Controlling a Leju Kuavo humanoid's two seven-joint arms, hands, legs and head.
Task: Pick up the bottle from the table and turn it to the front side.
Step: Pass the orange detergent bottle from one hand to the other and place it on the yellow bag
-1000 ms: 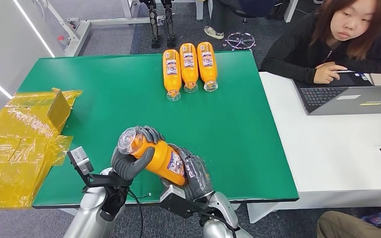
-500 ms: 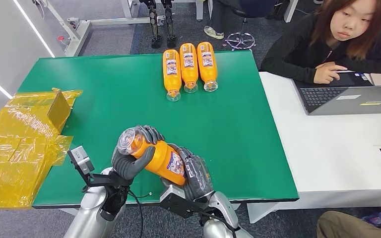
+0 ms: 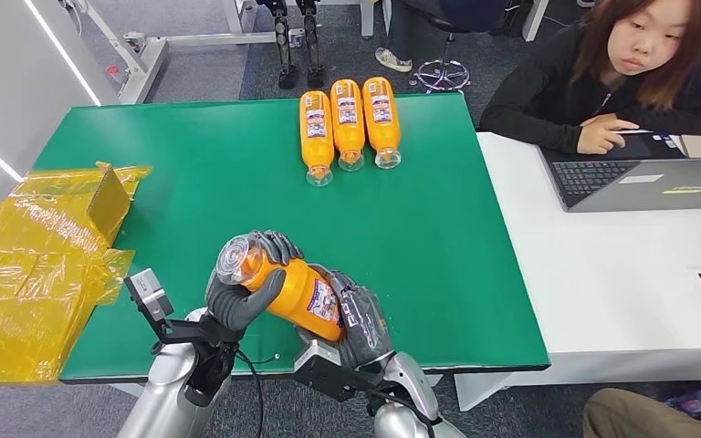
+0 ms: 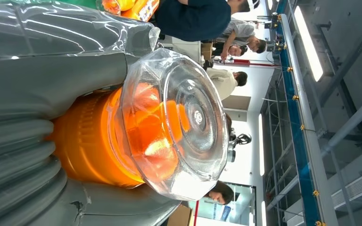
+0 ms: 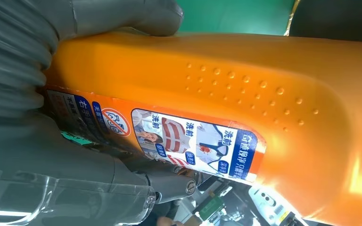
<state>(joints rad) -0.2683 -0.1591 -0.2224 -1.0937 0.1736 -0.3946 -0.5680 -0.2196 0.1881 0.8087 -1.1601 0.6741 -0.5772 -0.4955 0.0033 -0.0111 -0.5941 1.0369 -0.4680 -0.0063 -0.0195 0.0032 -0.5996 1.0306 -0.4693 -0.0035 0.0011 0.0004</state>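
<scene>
An orange bottle [image 3: 294, 292] with a clear cap is held above the near edge of the green table [image 3: 201, 192], tilted with its cap toward the left. My left hand [image 3: 237, 297] grips its cap end, and the clear cap [image 4: 179, 122] faces the left wrist camera. My right hand [image 3: 358, 319] holds the bottle's lower body. The right wrist view shows the orange bottle [image 5: 245, 94] close up with a printed label [image 5: 188, 141] facing the camera.
Three more orange bottles [image 3: 348, 123] lie side by side at the table's far edge. Crumpled yellow plastic wrap [image 3: 41, 265] covers the left corner. A person [image 3: 630, 73] sits at a white desk [image 3: 621, 274] on the right with a laptop [image 3: 643, 178].
</scene>
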